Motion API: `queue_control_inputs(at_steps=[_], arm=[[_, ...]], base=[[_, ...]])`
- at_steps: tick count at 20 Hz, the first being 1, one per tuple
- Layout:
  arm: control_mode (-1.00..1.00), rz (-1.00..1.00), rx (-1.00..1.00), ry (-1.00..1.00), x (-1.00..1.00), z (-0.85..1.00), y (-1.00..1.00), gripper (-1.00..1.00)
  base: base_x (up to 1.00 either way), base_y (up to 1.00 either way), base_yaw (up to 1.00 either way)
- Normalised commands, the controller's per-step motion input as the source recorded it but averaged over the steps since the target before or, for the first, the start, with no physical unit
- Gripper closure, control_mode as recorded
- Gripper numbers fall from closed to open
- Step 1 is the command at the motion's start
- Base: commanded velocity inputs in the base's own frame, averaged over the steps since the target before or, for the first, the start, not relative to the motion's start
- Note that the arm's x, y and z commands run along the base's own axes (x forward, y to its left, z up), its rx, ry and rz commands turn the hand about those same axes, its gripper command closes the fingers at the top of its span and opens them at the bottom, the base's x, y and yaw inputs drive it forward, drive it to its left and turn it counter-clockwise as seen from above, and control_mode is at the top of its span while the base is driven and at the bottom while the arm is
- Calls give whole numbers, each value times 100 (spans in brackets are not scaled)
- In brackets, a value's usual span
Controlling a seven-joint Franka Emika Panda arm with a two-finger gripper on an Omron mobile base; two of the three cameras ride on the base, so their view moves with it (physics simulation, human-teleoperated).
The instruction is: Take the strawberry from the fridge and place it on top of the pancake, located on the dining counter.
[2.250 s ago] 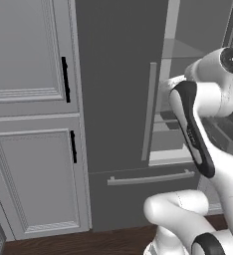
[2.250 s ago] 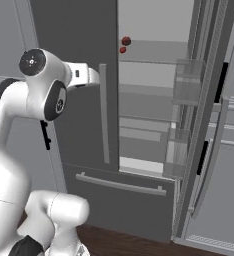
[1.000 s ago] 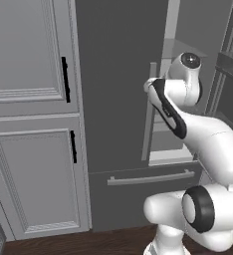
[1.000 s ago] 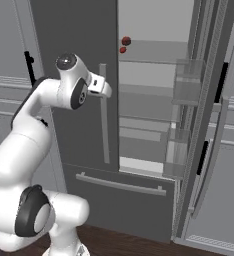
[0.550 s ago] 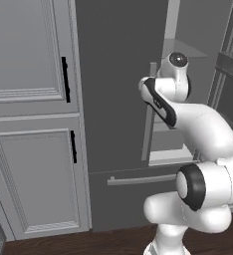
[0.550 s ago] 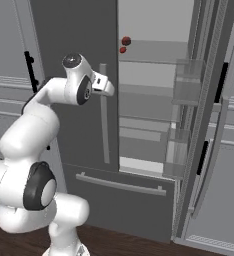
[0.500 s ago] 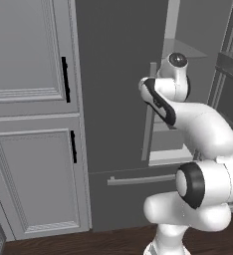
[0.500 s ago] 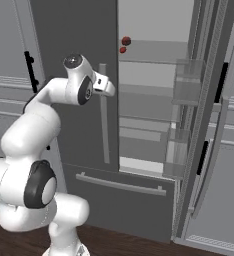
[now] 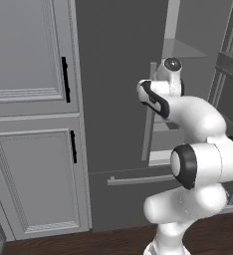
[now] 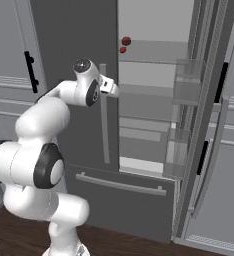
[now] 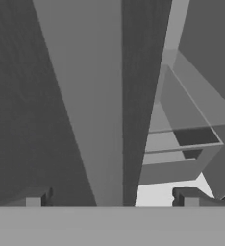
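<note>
Between the spread jaws: pale grey bar handle of the tall dark grey double-door fridge (image 10: 79, 75), arm newly folded in toward it.

Item, as we read it: two-finger gripper (image 11: 112, 196) with its dark finger tips (image 11: 33, 199) standing wide apart, nothing pinched; the long handle (image 11: 93, 96) runs straight up from between them, and we cannot tell whether either tip touches it. Change noted: over the last two seconds the white arm, already raised at the fridge, has folded in toward the handle of the shut left door (image 9: 118, 74). Beyond and above the jaws, on an upper glass shelf, the tiny bright red strawberry (image 10: 122, 50) sits just beside a larger dark red round fruit (image 10: 126, 41). We judge fetching has not begun; pancake placement remains wholly outstanding.
</note>
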Motion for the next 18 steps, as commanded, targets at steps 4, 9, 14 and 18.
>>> queue_control_inputs(at_steps=[4,9,14,18], arm=[[-100,0,0,0,46,-16,0,-100],[-100,0,0,0,44,-15,0,-100],[-100,0,0,0,42,-16,0,-100],[-100,0,0,-11,32,-32,0,-100]], base=[[0,0,0],[0,0,0],[0,0,0],[0,0,0]])
